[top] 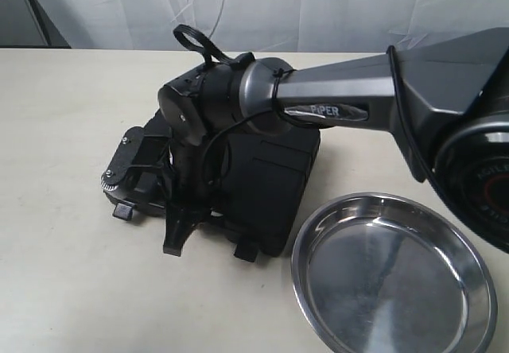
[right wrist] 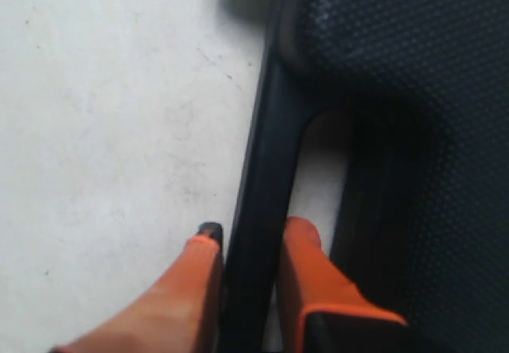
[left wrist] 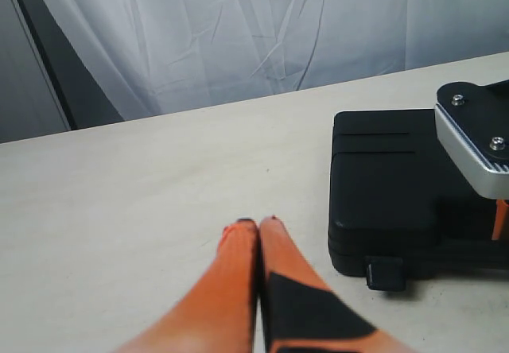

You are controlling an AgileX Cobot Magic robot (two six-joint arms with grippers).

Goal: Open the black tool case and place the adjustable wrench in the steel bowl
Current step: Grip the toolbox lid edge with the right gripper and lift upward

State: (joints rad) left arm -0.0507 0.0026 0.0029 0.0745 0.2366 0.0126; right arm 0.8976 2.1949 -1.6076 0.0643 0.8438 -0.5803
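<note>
The black tool case [top: 270,182] lies closed on the table, its two clip latches [top: 245,250] sticking out from the front edge. My right gripper [top: 176,240] reaches across to that edge. In the right wrist view its orange fingers [right wrist: 203,281] stand on either side of the case's handle bar [right wrist: 270,154], shut on it. My left gripper [left wrist: 258,224] is shut with nothing in it, well up over bare table beside the case [left wrist: 390,186]. The steel bowl [top: 382,281] sits to the right of the case. The adjustable wrench is hidden.
The right arm [top: 350,91] stretches over the case from the right. A white curtain [left wrist: 238,35] hangs behind the table. Pale bare tabletop [top: 64,130] lies to the left of the case.
</note>
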